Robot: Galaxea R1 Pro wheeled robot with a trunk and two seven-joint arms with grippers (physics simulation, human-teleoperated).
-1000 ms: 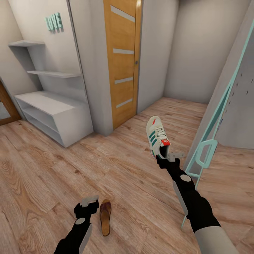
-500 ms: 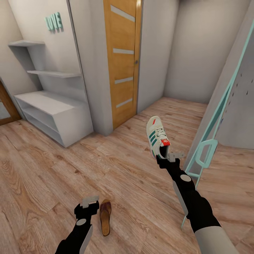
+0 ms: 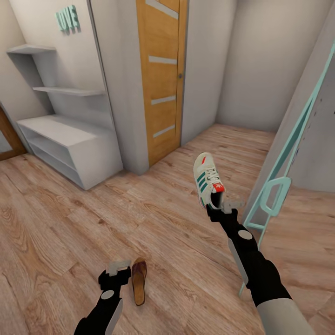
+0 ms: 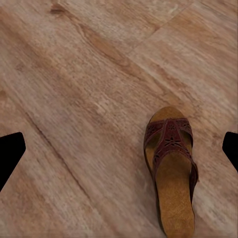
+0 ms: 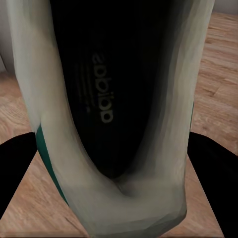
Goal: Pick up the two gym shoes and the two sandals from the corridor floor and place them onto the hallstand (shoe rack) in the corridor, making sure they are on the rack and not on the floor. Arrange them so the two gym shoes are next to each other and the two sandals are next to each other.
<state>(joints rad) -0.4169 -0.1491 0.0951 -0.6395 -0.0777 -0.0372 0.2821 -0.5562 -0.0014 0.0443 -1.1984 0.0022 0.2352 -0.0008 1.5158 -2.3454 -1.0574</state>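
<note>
**A:** Down on the corridor floor (image 3: 60,232), just to the right of the left hand (image 3: 117,268), lies one sandal (image 3: 138,281), flat, its open toe pointing away from the robot. The hand hangs above the planks right beside it, not touching.

**B:** And the wrist camera agrees: sandal (image 4: 171,168) sits off toward one fingertip (image 4: 10,153), not centred between the two. Fingers spread wide, nothing between them.

**A:** Look at that sandal: dark reddish-brown strap with a cut-out pattern, tan footbed, sole down on light brown wood-grain laminate.

**B:** Over on the right, the right hand (image 3: 224,207) is clamped on a gym shoe (image 3: 207,180), held up in the air by its heel end, toe tilted up and away toward the door (image 3: 160,70).

**A:** White upper, three green side stripes, red tongue label, white laces. The right wrist view looks straight into its dark opening (image 5: 109,99), printed insole logo visible, black fingers (image 5: 213,173) on either side.

**B:** The hallstand (image 3: 70,144) stands well apart, far left against the wall: light grey worktop, open shelf rows below, two floating shelves above.
</note>
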